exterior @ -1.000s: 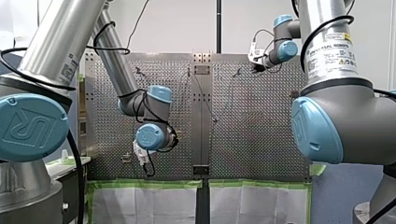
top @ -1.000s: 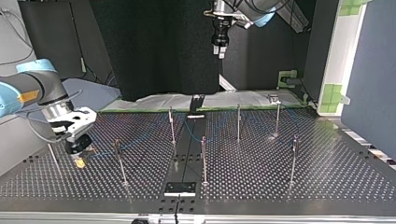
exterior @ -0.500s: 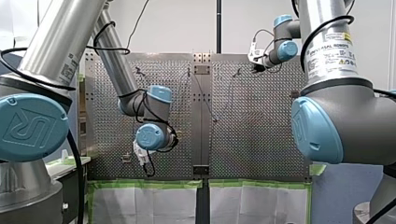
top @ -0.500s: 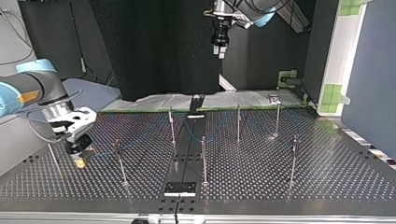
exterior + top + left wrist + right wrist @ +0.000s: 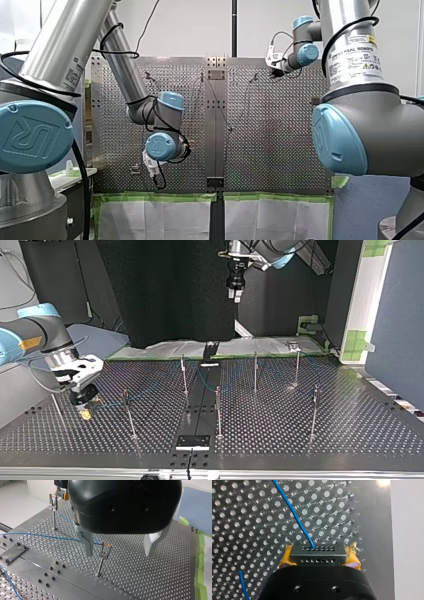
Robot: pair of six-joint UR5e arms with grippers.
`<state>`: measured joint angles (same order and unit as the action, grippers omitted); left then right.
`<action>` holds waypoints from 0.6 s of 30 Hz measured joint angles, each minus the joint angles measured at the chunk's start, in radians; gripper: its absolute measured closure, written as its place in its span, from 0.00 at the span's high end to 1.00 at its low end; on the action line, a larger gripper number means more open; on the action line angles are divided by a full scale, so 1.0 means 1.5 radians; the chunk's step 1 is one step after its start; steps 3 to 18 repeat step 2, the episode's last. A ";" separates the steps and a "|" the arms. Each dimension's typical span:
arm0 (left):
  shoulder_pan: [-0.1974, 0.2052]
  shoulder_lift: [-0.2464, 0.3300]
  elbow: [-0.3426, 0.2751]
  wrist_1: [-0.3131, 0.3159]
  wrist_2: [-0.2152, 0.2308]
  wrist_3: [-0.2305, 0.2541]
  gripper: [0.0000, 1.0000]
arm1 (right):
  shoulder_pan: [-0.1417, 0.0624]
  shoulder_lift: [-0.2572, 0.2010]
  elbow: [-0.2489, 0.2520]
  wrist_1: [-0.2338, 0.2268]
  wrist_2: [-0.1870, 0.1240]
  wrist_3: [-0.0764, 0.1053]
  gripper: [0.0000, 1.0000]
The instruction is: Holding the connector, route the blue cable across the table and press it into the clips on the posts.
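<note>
In the right wrist view my right gripper (image 5: 318,563) is shut with its yellow pads on a black connector (image 5: 317,553). The blue cable (image 5: 292,510) runs from the connector out over the perforated plate. In the top view my right gripper (image 5: 85,407) hangs low over the table at the left, beside a post (image 5: 127,412). My left gripper (image 5: 235,292) is high above the table's far side. Its fingers (image 5: 87,545) stand wide open with nothing between them, above a clip post (image 5: 103,556) that the blue cable (image 5: 50,537) reaches.
Several thin posts (image 5: 255,371) stand across the perforated table (image 5: 350,430). A dark centre strip carries metal brackets (image 5: 192,441). Green-taped white sheets (image 5: 160,217) lie along the near edge in the front view. A farther post (image 5: 53,510) holds the cable near my right gripper.
</note>
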<state>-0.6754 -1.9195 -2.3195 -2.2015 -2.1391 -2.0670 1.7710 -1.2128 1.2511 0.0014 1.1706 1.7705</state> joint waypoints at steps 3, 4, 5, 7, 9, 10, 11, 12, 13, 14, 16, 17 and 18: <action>0.000 0.000 0.000 0.000 0.000 0.000 1.00 | 0.000 0.000 0.000 0.000 0.000 0.000 0.00; 0.000 0.000 0.000 0.000 0.000 0.000 1.00 | 0.000 0.000 0.000 0.000 0.000 0.000 0.00; 0.000 0.000 0.000 0.000 0.000 0.000 1.00 | 0.000 0.000 0.000 0.000 0.000 0.000 0.00; 0.000 0.000 0.000 0.000 0.000 0.000 1.00 | 0.000 0.000 0.000 0.000 0.000 0.000 0.00; 0.000 0.000 0.000 0.000 0.000 0.000 1.00 | 0.000 0.000 0.000 0.000 0.000 0.000 0.00; 0.000 0.000 0.000 0.000 0.000 0.000 1.00 | 0.000 0.000 0.000 0.000 0.000 0.000 0.00; 0.000 0.000 0.000 0.000 0.000 0.000 1.00 | 0.000 0.000 0.000 0.000 0.000 0.000 0.00; 0.000 0.000 0.000 0.000 0.000 0.000 1.00 | 0.000 0.000 0.000 0.000 0.000 0.000 0.00; 0.000 0.000 0.000 0.000 0.000 0.000 1.00 | 0.000 0.000 0.000 0.000 0.000 0.000 0.00; 0.000 0.000 0.000 0.000 0.000 0.000 1.00 | 0.000 0.000 0.000 0.000 0.000 0.000 0.00; 0.000 0.000 0.000 0.000 0.000 0.000 1.00 | 0.000 0.000 0.000 0.000 0.000 0.000 0.00; 0.000 0.000 0.000 0.000 0.000 0.000 1.00 | 0.000 0.000 0.000 0.000 0.000 0.000 0.00; 0.000 0.000 0.000 0.000 0.000 0.000 1.00 | 0.000 0.000 0.000 0.000 0.000 0.000 0.00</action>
